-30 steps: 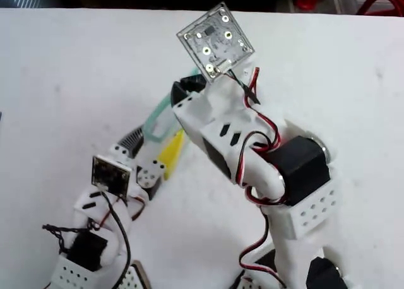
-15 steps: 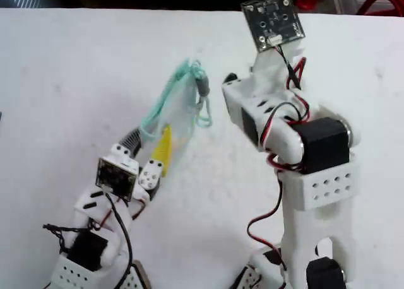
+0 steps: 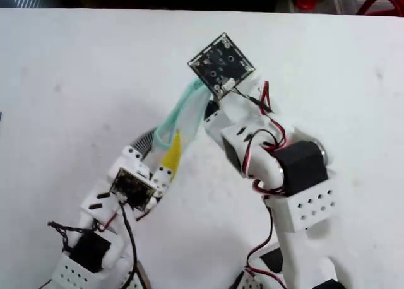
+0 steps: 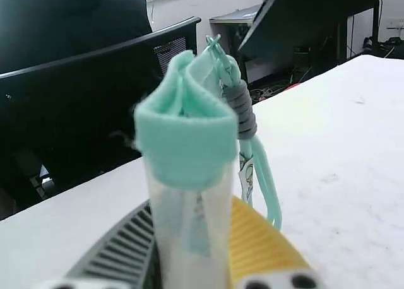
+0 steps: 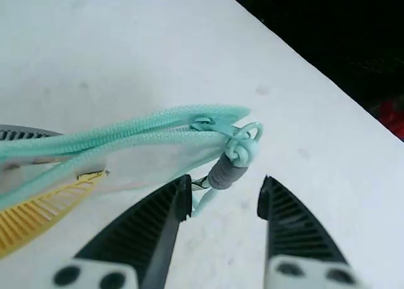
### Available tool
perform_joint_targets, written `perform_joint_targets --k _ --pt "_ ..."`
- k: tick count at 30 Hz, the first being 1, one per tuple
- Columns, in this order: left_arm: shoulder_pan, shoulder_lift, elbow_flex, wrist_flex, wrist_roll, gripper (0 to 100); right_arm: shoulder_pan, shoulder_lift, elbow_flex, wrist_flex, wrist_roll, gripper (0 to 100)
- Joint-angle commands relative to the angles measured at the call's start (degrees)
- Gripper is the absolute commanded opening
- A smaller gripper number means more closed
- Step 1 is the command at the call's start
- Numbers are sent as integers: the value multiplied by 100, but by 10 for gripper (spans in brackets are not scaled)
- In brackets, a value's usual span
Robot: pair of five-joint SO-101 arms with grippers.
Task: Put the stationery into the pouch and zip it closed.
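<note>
Table: a white table (image 3: 63, 81) seen from above, with two white robot arms rising from its near edge.

Right arm: the right arm (image 3: 297, 169) stands right of centre and leans toward the far left, with red and black wires looped along it.

Left arm: the left arm (image 3: 101, 207) sits at the near left and points toward the far right, so the two arms meet over the middle of the table.

Pouch: a clear pouch (image 3: 180, 115) with mint green zip tape lies between the arms, its length running from the near left to the far right. What is inside cannot be made out through the clear wall.

Camera board: a dark square camera board (image 3: 221, 63) on the right arm's wrist covers the far end of the pouch from above.

Left gripper: the left gripper (image 4: 189, 251) is clamped on the near end of the pouch, with a grey ribbed finger (image 3: 145, 141) on one side and a yellow finger (image 3: 172, 151) on the other.

Right gripper: the right gripper (image 5: 225, 188) has its black jaws spread apart at the far end of the pouch and holds nothing.

Zip pull: the zip pull (image 5: 224, 172), a grey bead on a mint cord, hangs between those spread jaws.
</note>
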Motion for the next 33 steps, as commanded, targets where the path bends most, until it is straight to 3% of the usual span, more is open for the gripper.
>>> perform_joint_targets --k 1,8,18,28,31,33 --pt "48 -66 -185 -53 -88 42 -84 -154 105 -295 44 170" --pt "48 -66 -185 -53 -97 42 -40 -119 352 -725 97 289" --pt "48 -66 -185 -53 -105 42 119 -119 1266 -1930 589 289" --pt "48 -66 -185 -53 -105 42 233 558 1222 -2484 985 129" --pt "48 -66 -185 -53 -105 42 233 356 1248 -2598 985 29" --pt "48 -66 -185 -53 -105 43 224 101 1266 -2642 976 22"
